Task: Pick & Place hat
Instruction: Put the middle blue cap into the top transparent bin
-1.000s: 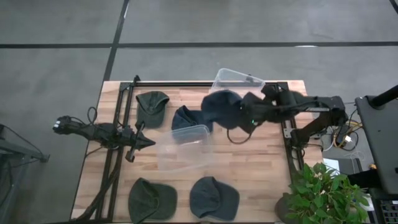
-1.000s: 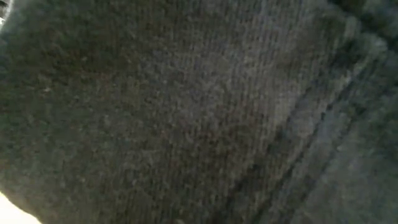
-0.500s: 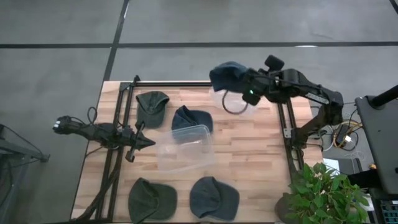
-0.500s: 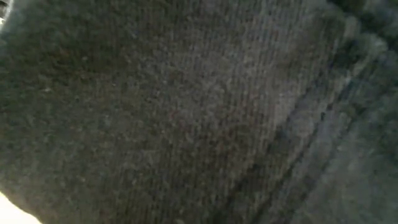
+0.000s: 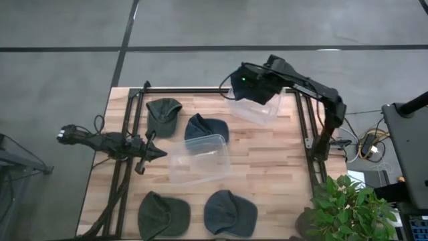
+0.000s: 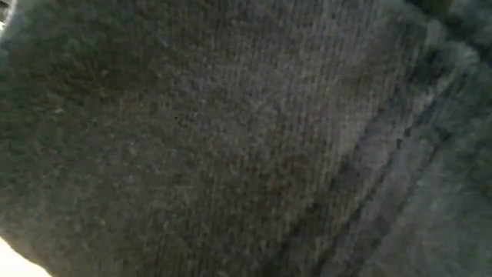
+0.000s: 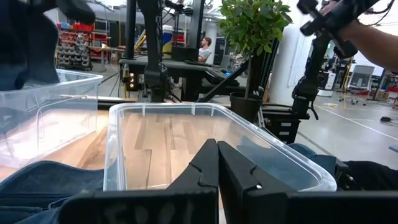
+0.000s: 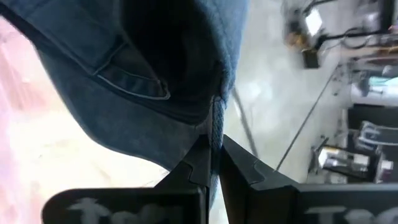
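Observation:
A dark blue hat (image 5: 259, 95) hangs from my right gripper (image 5: 249, 91) at the table's far edge, over a clear bin (image 5: 262, 112). In the right wrist view the hat (image 8: 143, 74) fills the left of the picture ahead of the shut fingers. My left gripper (image 5: 151, 153) waits shut at the table's left, beside a second clear bin (image 5: 198, 158). The left wrist view shows its shut fingers (image 7: 217, 163) just short of that bin's wall (image 7: 149, 180). The low view is covered by dark fabric (image 6: 231, 138). My right gripper pinches the hat's edge at a stitched seam (image 8: 216, 118) between its two fingers (image 8: 193, 163). The hat is lifted clear of the table and bunched around the gripper. In the high view the wrist hides the place of contact.
Four more hats lie on the table: a green one (image 5: 162, 114) and a blue one (image 5: 204, 127) toward the far side, a green one (image 5: 162, 214) and a blue-grey one (image 5: 229, 213) at the near edge. A plant (image 5: 348, 204) stands off the right near corner.
My right gripper has swung from the table's middle right toward the far edge, carrying the blue hat with it. The hat hung spread between the two bins; now it is bunched at the gripper over the far bin.

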